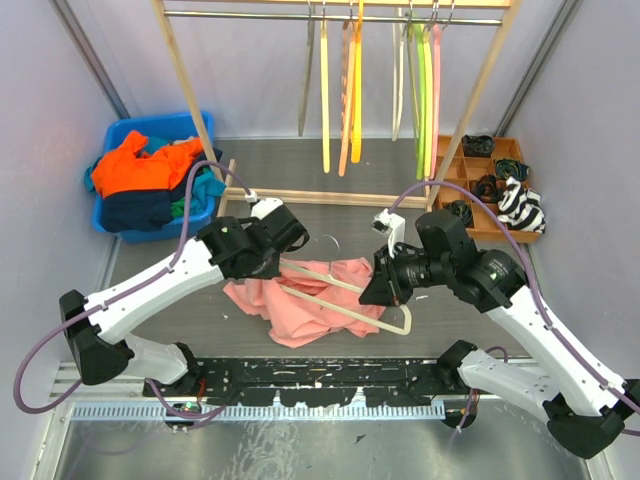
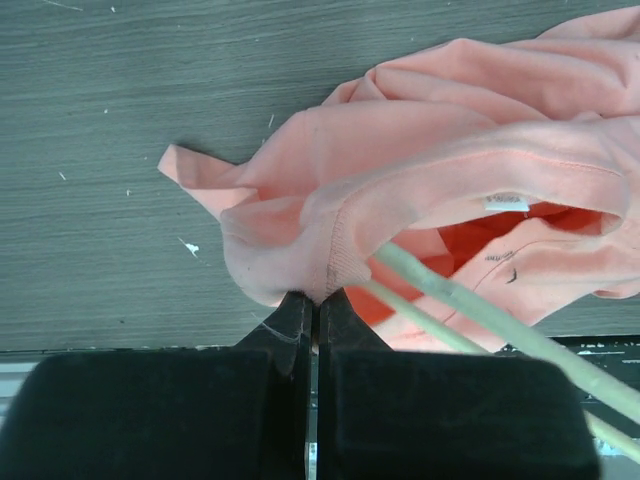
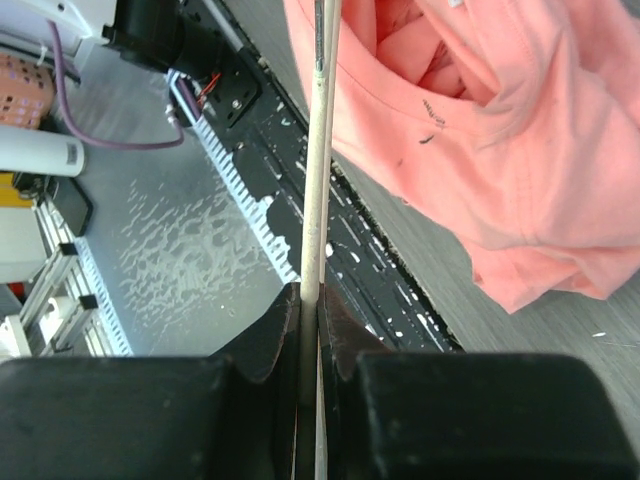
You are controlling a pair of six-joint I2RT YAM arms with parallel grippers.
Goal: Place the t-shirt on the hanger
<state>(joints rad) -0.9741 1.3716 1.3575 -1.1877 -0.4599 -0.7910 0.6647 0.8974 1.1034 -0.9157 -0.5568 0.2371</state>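
Observation:
The salmon-pink t-shirt (image 1: pixel 310 300) lies bunched on the grey table between my arms. The cream hanger (image 1: pixel 398 323) runs through its neck opening; one end sticks out at the shirt's right. My left gripper (image 1: pixel 283 262) is shut on the shirt's collar edge (image 2: pixel 320 262), with the hanger's bars (image 2: pixel 455 295) passing just right of the jaws. My right gripper (image 1: pixel 378 290) is shut on a hanger bar (image 3: pixel 314 230), which runs straight up from the jaws toward the shirt (image 3: pixel 520 150). The hanger's hook is visible.
A wooden rack (image 1: pixel 190 100) at the back holds yellow, orange, green and pink hangers (image 1: pixel 352 90). A blue bin (image 1: pixel 120 220) of orange and navy garments sits at the back left. A wooden divider tray (image 1: pixel 490 190) of socks is at the back right. The black base rail (image 1: pixel 320 385) runs along the near edge.

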